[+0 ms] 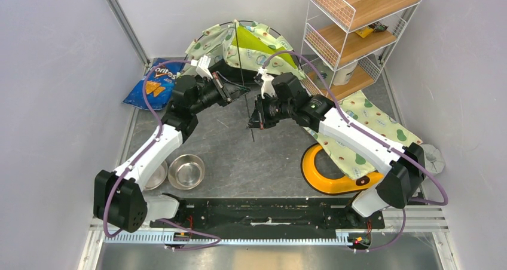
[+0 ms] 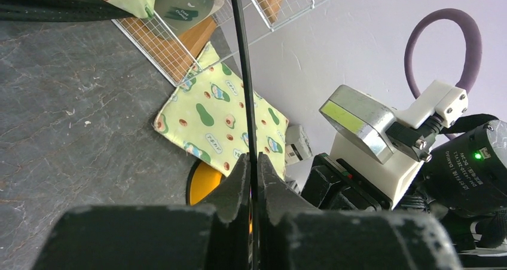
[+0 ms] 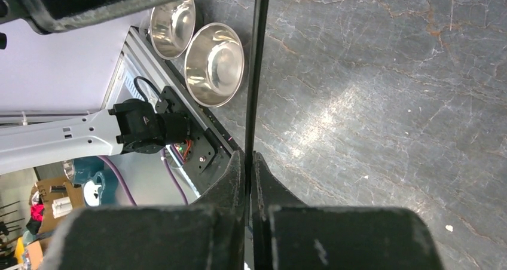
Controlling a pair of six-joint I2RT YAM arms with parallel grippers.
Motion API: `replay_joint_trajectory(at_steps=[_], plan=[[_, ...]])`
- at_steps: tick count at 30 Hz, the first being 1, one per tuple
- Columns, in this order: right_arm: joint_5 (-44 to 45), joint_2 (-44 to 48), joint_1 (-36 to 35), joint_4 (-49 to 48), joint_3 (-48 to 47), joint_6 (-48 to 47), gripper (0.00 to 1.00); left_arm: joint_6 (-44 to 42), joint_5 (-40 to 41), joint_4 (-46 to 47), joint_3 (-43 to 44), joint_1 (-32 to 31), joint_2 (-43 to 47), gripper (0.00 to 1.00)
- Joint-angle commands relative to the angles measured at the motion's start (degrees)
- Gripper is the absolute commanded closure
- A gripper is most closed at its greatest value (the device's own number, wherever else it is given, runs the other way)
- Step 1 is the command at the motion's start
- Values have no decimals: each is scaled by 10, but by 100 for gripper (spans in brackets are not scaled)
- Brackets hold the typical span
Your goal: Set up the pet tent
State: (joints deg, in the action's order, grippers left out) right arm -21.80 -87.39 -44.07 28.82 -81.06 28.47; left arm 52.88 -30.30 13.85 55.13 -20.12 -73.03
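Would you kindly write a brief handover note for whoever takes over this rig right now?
Left gripper: shut on a thin black pole.
Right gripper: shut on what looks like the same pole, nearer the arms' bases.
Pet tent: slumped at the far side of the table, lime lining showing, not standing. The pole runs out from it towards the arms.
Matching mat: lying to the right.
Done: pole gripped by both arms.
Left: probably seat the pole, then raise the tent.
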Motion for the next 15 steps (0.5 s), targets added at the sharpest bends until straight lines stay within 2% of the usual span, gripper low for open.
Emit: replay_joint_trajectory(at_steps=[1,6,7,9,15], plan=[[11,7,3,3,-33,12,100,-43,55,3,28,8,-7,79],[1,6,12,20,-49,43,100,-116,79,-31,64,10,-2,26],[0,4,13,26,-53,47,100,-130,86,-38,73,12,-1,19],[0,2,14,31,-56,57,100,-157,98,-50,88,17,2,16],[-1,1,16,33,-62,85,100,-201,114,-58,113,49,19,15]])
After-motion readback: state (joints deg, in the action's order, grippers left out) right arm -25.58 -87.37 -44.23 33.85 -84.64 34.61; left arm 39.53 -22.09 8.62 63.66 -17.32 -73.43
